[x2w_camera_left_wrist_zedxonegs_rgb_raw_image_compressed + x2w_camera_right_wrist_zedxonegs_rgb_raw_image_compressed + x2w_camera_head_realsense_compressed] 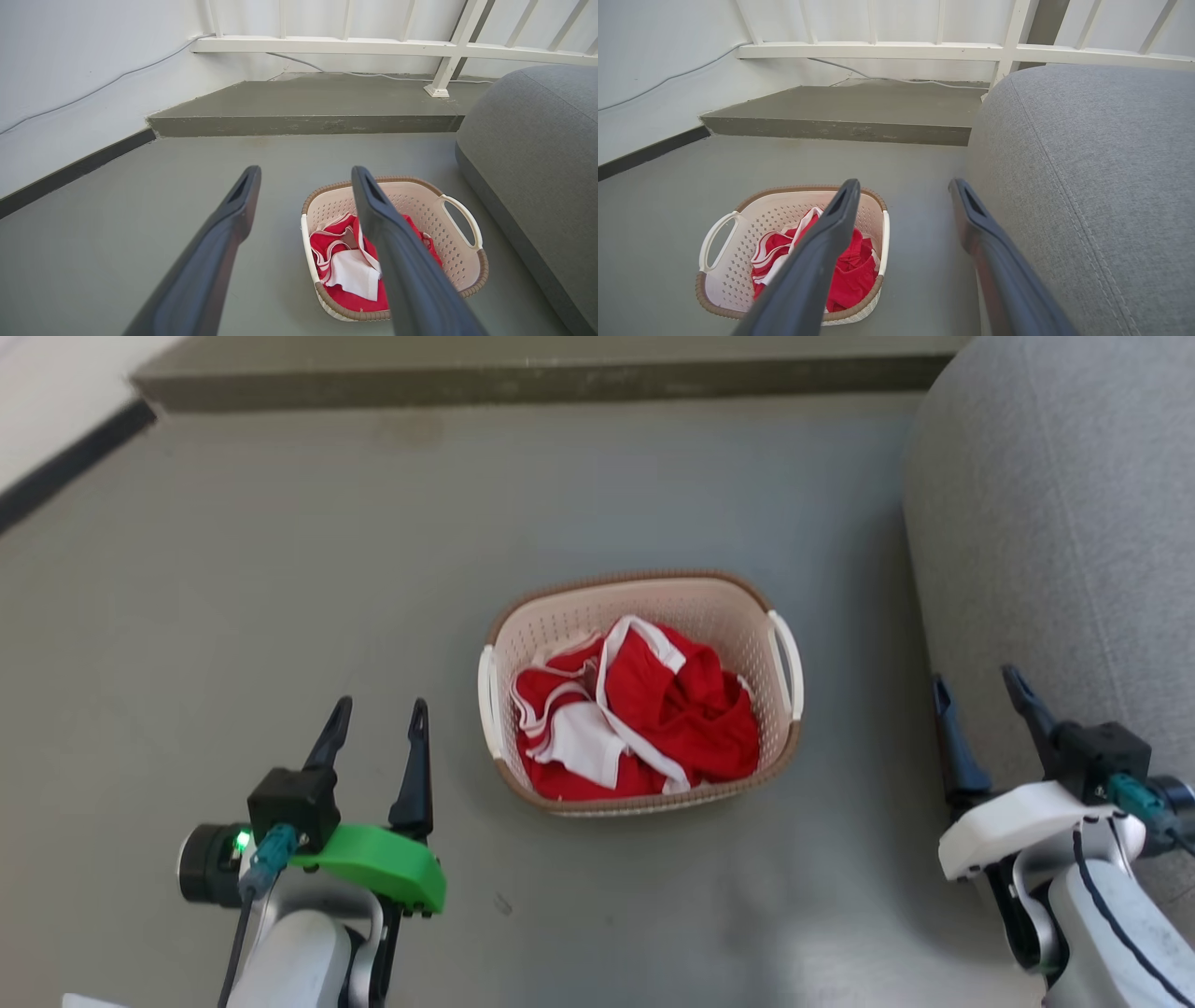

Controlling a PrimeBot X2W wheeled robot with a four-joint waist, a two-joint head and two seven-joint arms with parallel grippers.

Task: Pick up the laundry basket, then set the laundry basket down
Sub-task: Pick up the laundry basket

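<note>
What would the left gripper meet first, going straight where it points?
Probably the grey floor, short of the raised step; the left gripper points beside the laundry basket. Depth is unclear.

The floor of the laundry basket [719, 607] lies hidden under red-and-white clothing [653, 709]. In the left wrist view a finger [406, 261] of the left hand [304, 171] covers the basket's middle and part of its near rim. In the right wrist view a finger [817, 261] of the right hand [903, 183] does likewise. The grey cushioned seat [1055, 523] is cut off by the right edge.
</note>
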